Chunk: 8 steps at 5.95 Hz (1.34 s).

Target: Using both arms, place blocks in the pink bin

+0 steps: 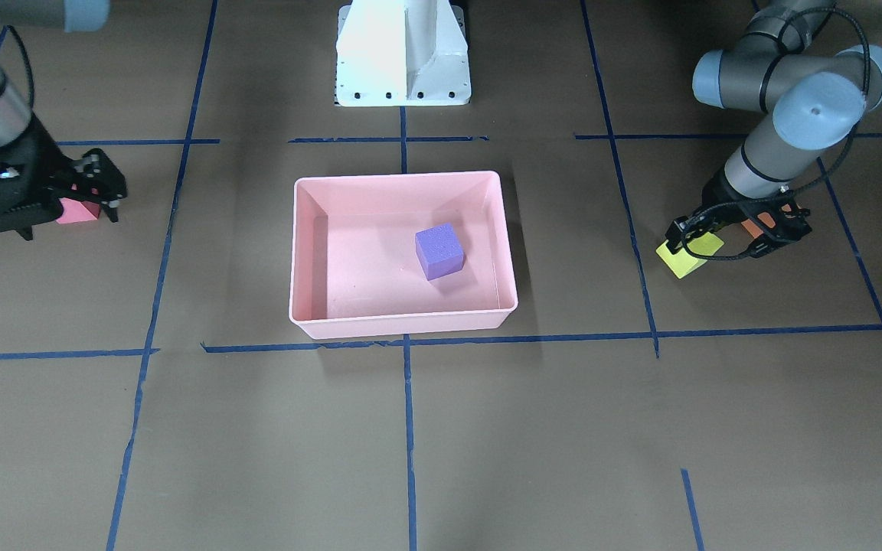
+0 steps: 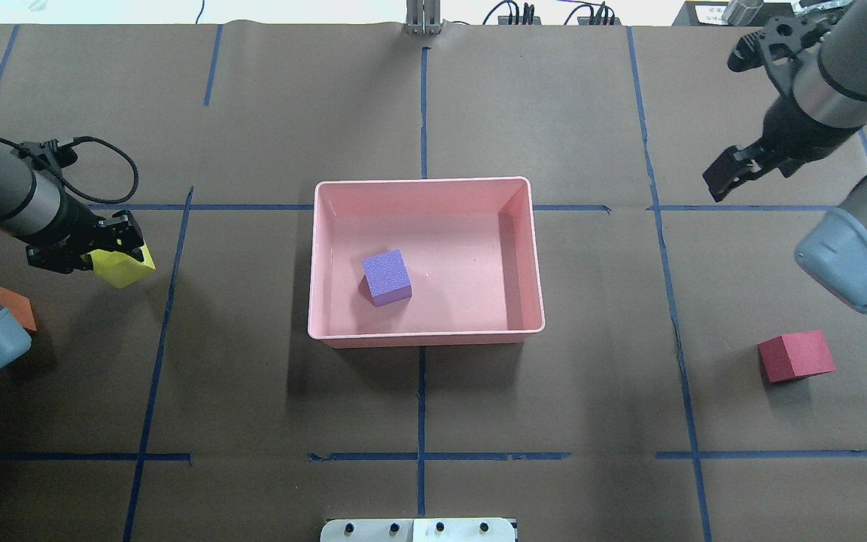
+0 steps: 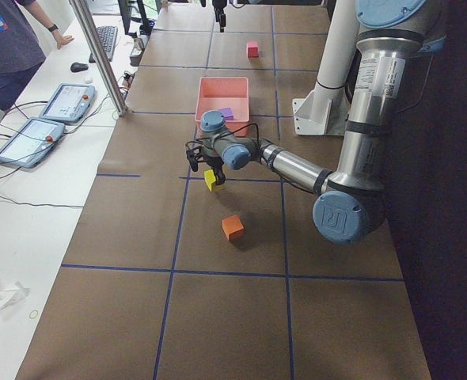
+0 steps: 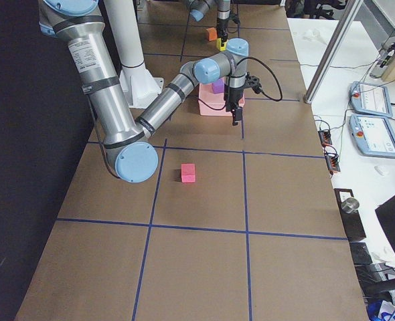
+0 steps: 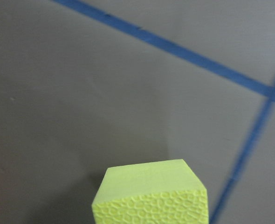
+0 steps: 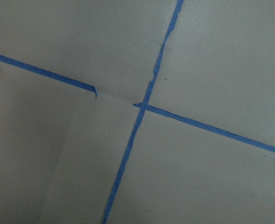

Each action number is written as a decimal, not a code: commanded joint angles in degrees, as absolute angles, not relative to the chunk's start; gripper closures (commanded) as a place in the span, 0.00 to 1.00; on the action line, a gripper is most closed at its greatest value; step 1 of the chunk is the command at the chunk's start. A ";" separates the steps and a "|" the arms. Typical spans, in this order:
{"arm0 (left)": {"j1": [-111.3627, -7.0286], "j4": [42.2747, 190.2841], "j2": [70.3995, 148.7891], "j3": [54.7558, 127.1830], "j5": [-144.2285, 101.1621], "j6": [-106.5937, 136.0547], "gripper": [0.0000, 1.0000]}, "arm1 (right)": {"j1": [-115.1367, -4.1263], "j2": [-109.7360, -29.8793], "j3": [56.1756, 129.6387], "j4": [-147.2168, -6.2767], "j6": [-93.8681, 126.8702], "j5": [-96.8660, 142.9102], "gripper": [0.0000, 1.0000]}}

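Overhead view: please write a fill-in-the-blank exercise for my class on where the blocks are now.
The only block inside the pink bin is the ___ one.
The left gripper is shut on the ___ block.
The red block lies on the robot's ___ side of the bin.
Missing words: purple; yellow-green; right.

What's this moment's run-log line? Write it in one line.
left gripper: shut on yellow-green block | right gripper: open, empty | purple block: in pink bin | red block, orange block: on table
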<state>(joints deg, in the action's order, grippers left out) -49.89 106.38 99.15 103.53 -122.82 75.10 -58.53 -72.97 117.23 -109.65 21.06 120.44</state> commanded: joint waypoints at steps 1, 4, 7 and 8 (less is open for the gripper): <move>-50.10 98.06 105.86 111.76 -122.26 75.50 0.87 | -61.51 -87.28 119.79 -97.32 17.67 123.38 0.00; -42.77 79.19 130.03 111.10 -119.12 84.24 0.86 | -62.05 -103.84 118.84 -78.10 17.49 123.92 0.00; -34.12 79.45 145.89 96.16 -108.04 90.88 0.00 | -61.53 -107.84 114.00 -66.47 25.94 124.01 0.00; -34.10 79.37 145.90 96.41 -107.93 90.79 0.00 | -57.78 -107.49 112.78 -61.05 34.11 123.84 0.00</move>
